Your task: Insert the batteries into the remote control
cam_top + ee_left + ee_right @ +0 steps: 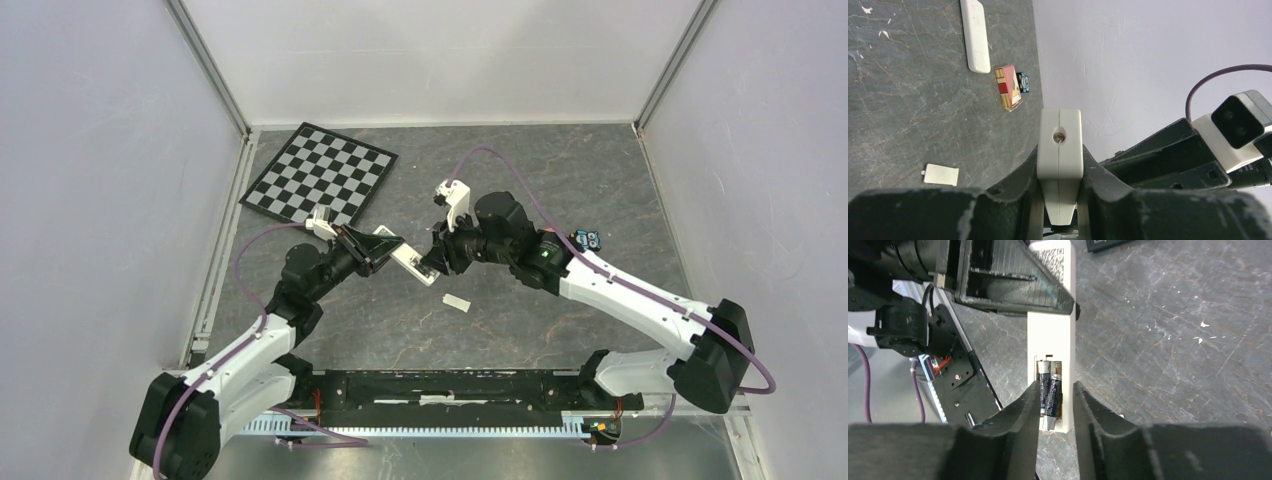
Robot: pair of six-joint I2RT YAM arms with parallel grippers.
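Inside remote control (pixel 1048 335): two batteries (pixel 1049 392), one askew | left gripper (pixel 1059 167) clamping remote control | right gripper (pixel 1056 386) parted astride batteries

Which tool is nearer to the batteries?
Right. The right tool straddles the batteries in the remote; the left tool clamps the remote's other end, away from them.

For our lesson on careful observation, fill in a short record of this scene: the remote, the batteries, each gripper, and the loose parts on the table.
remote control: held off the table, battery compartment open
batteries: two, side by side in the compartment
left gripper: shut on the remote control
right gripper: jaws apart, astride the batteries
battery cover: lying loose on the table, on the near side of the remote
chessboard: far left of the table
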